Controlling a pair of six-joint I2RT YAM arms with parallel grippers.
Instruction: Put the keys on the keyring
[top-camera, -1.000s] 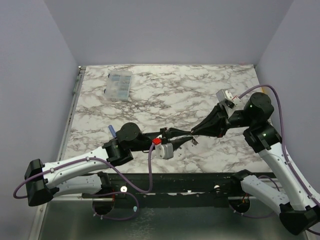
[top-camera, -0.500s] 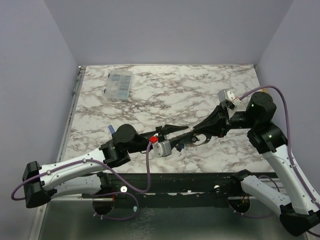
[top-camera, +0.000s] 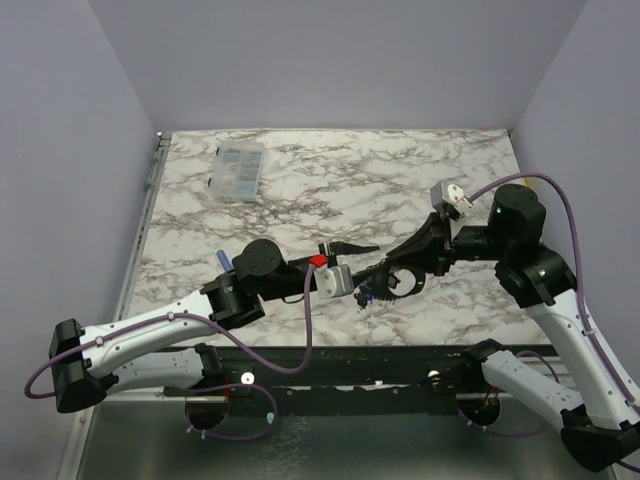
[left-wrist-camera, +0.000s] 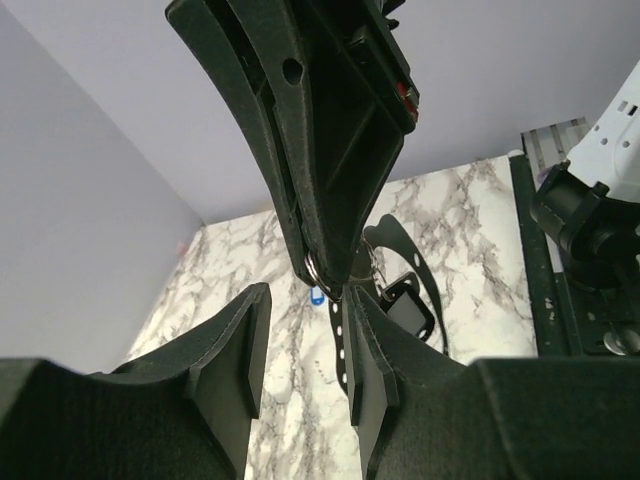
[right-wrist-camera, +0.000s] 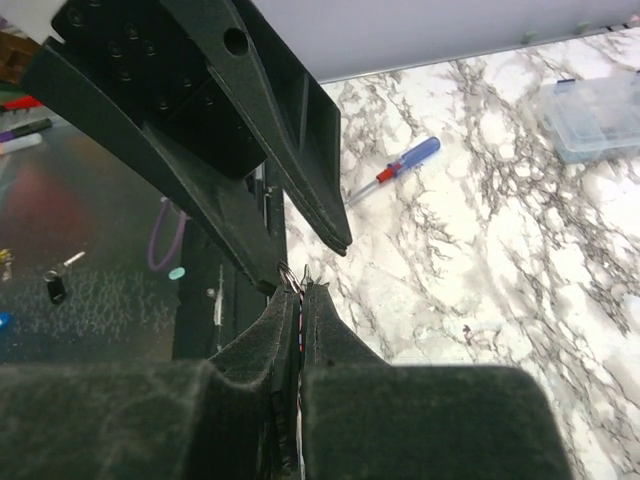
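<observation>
The desk (top-camera: 330, 190) carries a compartment box (top-camera: 238, 168) near its far left corner. A screwdriver (top-camera: 224, 261) lies on the left side, closer to the front edge and just beside the left arm. The two claws meet over the near middle of the desk. The left claw (top-camera: 376, 260) comes from the left and the right claw (top-camera: 388, 269) from the right. The tip of the right claw stands between the two fingers (left-wrist-camera: 235, 350) of the left claw. The keyring (left-wrist-camera: 312, 269) sits at this tip. The keys (top-camera: 368, 294) are just beside it, on the near side.
</observation>
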